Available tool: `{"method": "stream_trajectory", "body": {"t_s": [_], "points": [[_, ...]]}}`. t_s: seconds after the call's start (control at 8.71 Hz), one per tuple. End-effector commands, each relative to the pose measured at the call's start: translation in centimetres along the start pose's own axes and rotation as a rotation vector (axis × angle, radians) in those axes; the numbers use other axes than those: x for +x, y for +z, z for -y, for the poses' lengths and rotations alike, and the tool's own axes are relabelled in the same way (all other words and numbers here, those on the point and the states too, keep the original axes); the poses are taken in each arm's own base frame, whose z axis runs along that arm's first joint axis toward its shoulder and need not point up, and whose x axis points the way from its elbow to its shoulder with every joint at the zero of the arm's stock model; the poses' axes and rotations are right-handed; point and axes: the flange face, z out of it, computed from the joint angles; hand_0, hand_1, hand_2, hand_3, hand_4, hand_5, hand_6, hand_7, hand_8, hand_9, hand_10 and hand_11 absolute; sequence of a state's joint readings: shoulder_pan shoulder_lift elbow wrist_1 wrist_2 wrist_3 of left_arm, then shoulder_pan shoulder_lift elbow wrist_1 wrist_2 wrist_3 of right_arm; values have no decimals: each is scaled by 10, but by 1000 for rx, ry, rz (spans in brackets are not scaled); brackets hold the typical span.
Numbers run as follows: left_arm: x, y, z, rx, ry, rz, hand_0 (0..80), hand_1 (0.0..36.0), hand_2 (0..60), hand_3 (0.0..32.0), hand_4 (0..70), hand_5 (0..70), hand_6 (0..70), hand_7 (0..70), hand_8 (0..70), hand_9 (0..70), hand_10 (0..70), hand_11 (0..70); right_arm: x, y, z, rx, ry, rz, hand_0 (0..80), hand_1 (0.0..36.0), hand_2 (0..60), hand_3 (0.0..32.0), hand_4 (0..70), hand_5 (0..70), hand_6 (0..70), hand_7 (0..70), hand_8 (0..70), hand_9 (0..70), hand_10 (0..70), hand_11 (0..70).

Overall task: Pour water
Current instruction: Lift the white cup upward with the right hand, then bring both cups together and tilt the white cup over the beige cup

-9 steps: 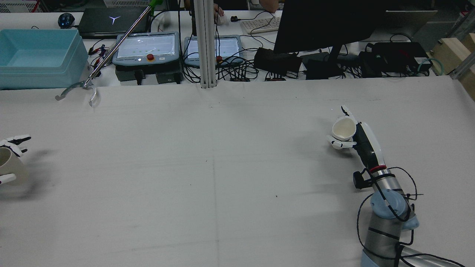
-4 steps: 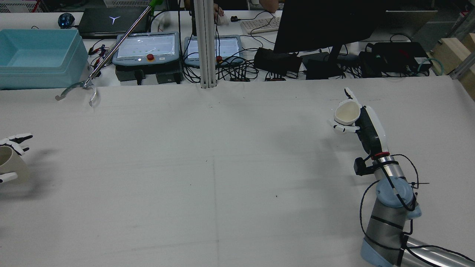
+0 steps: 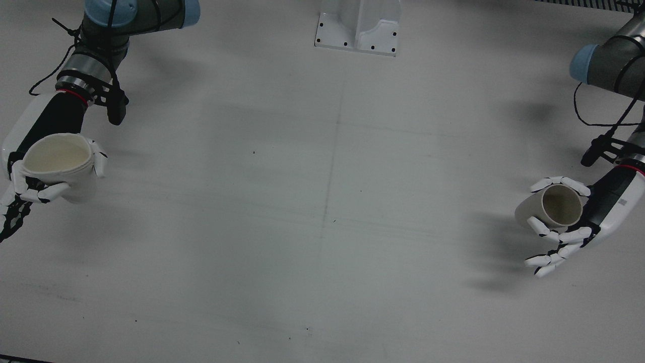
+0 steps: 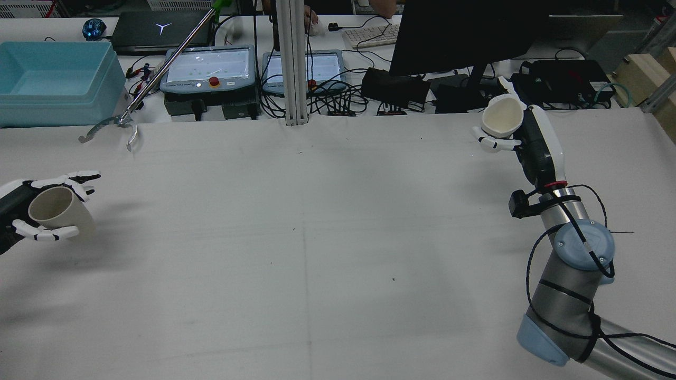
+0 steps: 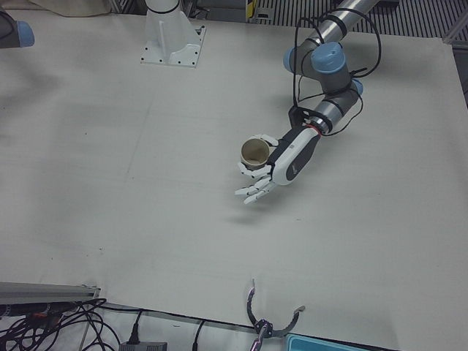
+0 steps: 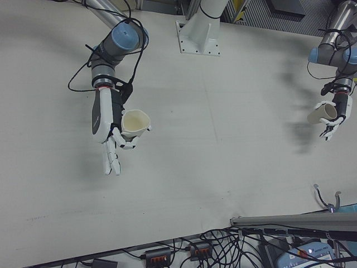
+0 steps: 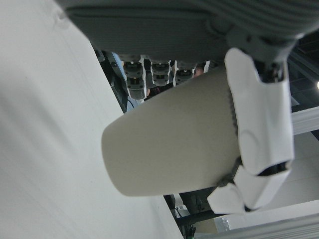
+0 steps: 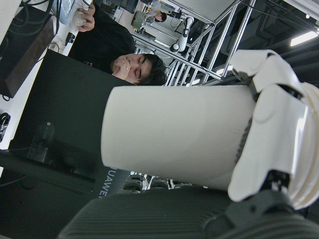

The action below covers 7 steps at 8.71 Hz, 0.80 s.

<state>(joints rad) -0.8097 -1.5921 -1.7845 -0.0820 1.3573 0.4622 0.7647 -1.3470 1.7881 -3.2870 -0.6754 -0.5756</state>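
Note:
My left hand (image 4: 13,203) is shut on a tan paper cup (image 4: 55,211), held tilted above the table's left side, mouth facing up and slightly outward. In the front view this cup (image 3: 552,206) sits in the left hand (image 3: 599,206) at the right edge. My right hand (image 4: 533,145) is shut on a white cup (image 4: 501,117), raised high near the table's far right edge. From the front, the white cup (image 3: 60,164) shows its open mouth, with the right hand (image 3: 43,126) wrapped round it. No liquid is visible in either cup. The two cups are far apart.
A pale blue bin (image 4: 53,79) stands beyond the far left edge, and a metal reach grabber (image 4: 113,126) rests beside it. Two teach pendants (image 4: 208,68), cables and a dark monitor (image 4: 459,37) line the back. An aluminium post (image 4: 293,63) rises at the far middle.
My right hand has lifted the white cup upward and toward the far edge. My left hand has moved inward from the left border, bringing the tan cup fully into view.

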Motion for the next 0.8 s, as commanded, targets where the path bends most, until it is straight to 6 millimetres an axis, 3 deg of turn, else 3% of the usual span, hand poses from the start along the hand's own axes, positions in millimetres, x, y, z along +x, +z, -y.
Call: {"method": "stream_trajectory", "body": {"t_s": [0.0,0.23,0.34,0.57,0.69], "points": [[-45,89,-98,-96,-18,67,551,360,600,0,443,660,131,192,66,107,100,171,-23,6,-35,-44,-21,40,520,235,329,0,260,700,49,107,0,20,12,34],[-87,138,-185,-183,-2,114,543,360,600,0,437,677,131,188,65,106,101,173,-40,9,-77,-109,-122,62,521,238,331,0,251,700,54,114,0,26,15,38],[-112,151,-215,-208,-15,147,541,360,600,0,440,674,132,188,66,108,102,173,-47,8,-91,-149,-180,56,521,238,334,0,247,700,59,121,2,29,14,37],[-123,175,-235,-220,-18,151,546,360,600,0,432,668,131,187,67,107,102,173,-38,2,-107,-175,-215,44,515,232,335,0,240,700,61,122,2,29,16,40],[-133,176,-244,-227,-25,167,546,360,600,0,428,664,130,186,66,107,102,174,-23,-3,-134,-227,-270,21,517,233,331,0,242,700,62,124,2,28,15,38]]}}
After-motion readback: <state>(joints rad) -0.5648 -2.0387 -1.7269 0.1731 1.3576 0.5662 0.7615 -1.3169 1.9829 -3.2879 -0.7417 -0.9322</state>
